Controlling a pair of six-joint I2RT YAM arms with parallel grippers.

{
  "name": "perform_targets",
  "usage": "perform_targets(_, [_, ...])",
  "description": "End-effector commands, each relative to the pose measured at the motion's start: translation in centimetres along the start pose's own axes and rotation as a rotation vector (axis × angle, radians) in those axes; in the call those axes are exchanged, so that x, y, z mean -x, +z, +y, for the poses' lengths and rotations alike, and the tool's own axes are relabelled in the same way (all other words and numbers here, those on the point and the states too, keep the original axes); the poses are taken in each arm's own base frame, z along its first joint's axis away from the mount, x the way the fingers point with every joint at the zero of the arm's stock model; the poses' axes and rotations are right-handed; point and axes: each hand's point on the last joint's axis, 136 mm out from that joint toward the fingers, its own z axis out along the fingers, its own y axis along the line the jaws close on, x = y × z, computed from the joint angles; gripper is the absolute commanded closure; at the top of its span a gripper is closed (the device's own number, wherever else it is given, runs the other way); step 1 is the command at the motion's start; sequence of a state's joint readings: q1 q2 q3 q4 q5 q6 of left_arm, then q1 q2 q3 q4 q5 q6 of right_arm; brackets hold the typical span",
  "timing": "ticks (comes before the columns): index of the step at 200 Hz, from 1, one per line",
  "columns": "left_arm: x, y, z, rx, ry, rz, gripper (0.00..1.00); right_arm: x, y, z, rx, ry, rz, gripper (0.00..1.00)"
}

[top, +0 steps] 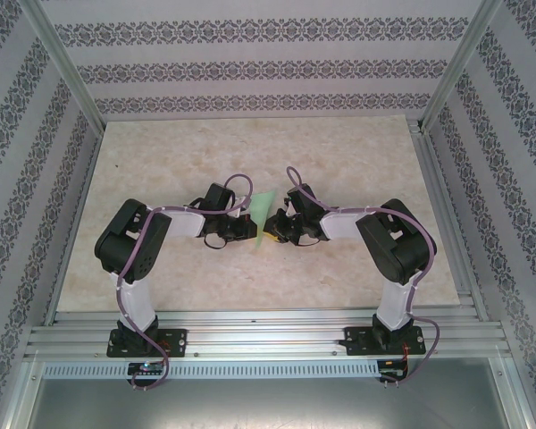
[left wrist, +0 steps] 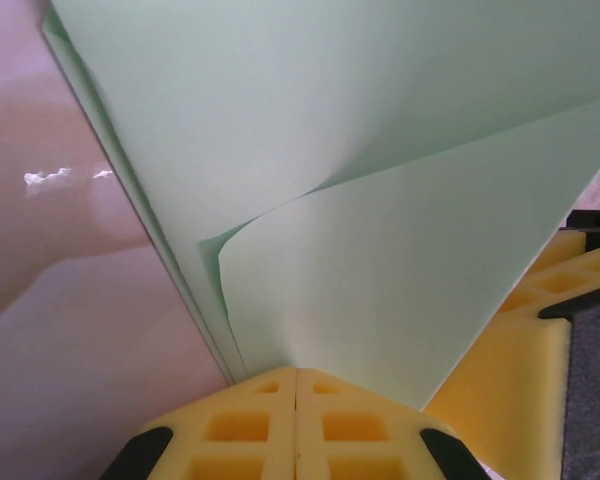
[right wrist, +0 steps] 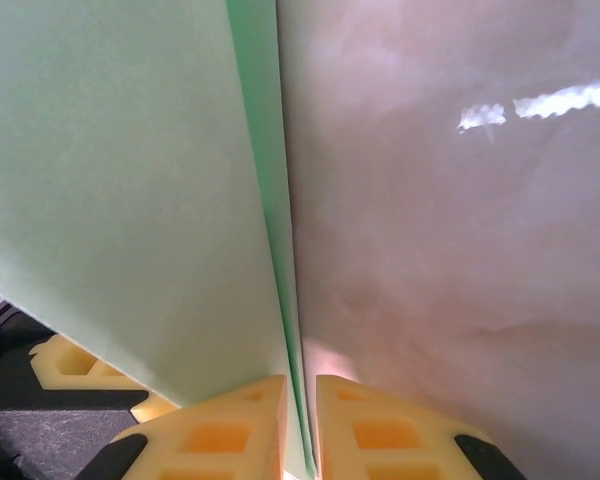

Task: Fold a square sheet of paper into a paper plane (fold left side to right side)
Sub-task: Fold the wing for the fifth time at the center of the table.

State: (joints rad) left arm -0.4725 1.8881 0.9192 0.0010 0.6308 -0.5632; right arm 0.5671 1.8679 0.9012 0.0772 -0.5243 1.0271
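The square sheet of paper (top: 264,207), light green and partly folded, stands up off the table between my two grippers at mid-table. My left gripper (top: 248,229) is shut on its lower edge. In the left wrist view the yellow fingertips (left wrist: 270,400) press together at the left gripper (left wrist: 296,385), and the paper (left wrist: 380,200) rises from them with one flap curling over. My right gripper (top: 277,231) is partly open on the opposite side. In the right wrist view a thin folded edge of the paper (right wrist: 130,180) runs down into the narrow slit of the right gripper (right wrist: 300,400).
The beige marble-look table (top: 339,152) spreads around the paper, fenced by patterned walls (top: 250,67) and an aluminium frame (top: 447,170). The right gripper's yellow finger (left wrist: 520,370) sits close beside the left gripper; the left one's finger (right wrist: 70,365) shows beside the right.
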Motion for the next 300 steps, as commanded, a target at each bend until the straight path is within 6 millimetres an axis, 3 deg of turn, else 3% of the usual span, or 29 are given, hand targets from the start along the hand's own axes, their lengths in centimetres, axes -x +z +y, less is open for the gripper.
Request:
perform_targets(1, [-0.2,0.9,1.0,0.029,-0.003,-0.008,0.93,0.6,-0.3,1.6,0.041,-0.021,-0.025,0.85])
perform_targets(91, [-0.5,1.2,1.6,0.034,-0.015,-0.008,0.97,0.9,0.7,2.5,0.048,-0.034,-0.019,0.88])
perform_targets(181, [-0.4,1.0,1.5,0.042,-0.01,-0.018,0.98,0.7,1.3,1.0,-0.006,-0.036,-0.006,0.87])
perform_targets(235, [0.4,-1.2,1.1,0.06,0.003,-0.058,0.9,0.8,1.4,0.8,-0.011,-0.037,-0.004,0.87])
perform_targets(300, [1.1,-3.2,0.2,0.06,0.026,-0.078,0.89,1.0,1.5,0.9,-0.014,-0.041,-0.003,0.87])
